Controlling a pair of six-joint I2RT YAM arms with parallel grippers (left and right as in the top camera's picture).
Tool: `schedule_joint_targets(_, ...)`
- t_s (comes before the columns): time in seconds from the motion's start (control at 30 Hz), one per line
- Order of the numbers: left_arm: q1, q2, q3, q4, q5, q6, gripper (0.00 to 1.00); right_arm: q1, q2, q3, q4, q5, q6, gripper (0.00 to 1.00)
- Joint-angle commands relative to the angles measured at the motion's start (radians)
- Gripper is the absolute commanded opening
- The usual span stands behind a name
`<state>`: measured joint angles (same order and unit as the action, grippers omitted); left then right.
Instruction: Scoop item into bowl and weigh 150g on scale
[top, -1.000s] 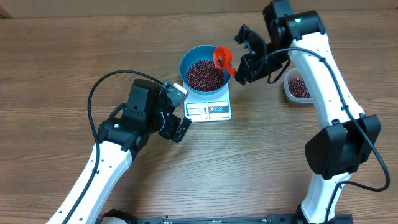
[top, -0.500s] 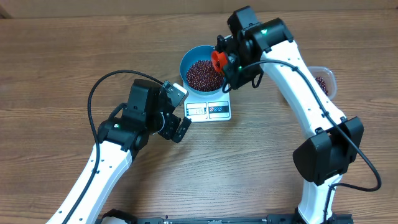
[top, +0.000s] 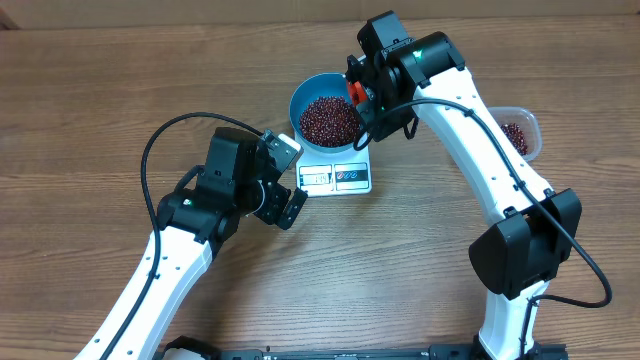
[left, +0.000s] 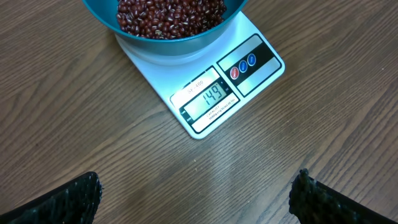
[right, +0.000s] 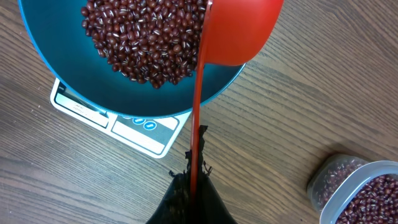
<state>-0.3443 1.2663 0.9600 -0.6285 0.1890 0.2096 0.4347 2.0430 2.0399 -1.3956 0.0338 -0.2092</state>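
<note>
Right side: clear tub (top: 517, 135) holding more beans (top: 328, 120), well apart from scale (left: 208, 93); right arm (top: 480, 150) crosses between them. The red scoop (right: 239, 31) sits tilted over the bowl (right: 56, 56) rim, with the right gripper (right: 193, 190) clamped on its handle. Bowl partly filled with beans, sitting on scale (display reads 149). Left gripper (left: 199, 199) fingers wide apart, holding nothing, near scale's display end. Wood-grain table (top: 90, 80); pale strip past far edge, can't tell what.
</note>
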Motion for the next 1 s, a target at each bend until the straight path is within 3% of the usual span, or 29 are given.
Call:
schedule_joint_targets(0.0, 0.003, 0.006, -0.002, 0.001, -0.006, -0.011, 0.99, 0.004, -0.046, 0.031, 0.006, 0.01, 0.007, 0.04)
schedule_joint_targets(0.97, 0.003, 0.006, -0.002, 0.001, -0.006, -0.011, 1.0, 0.004, -0.046, 0.031, 0.0, -0.01, -0.001, 0.04)
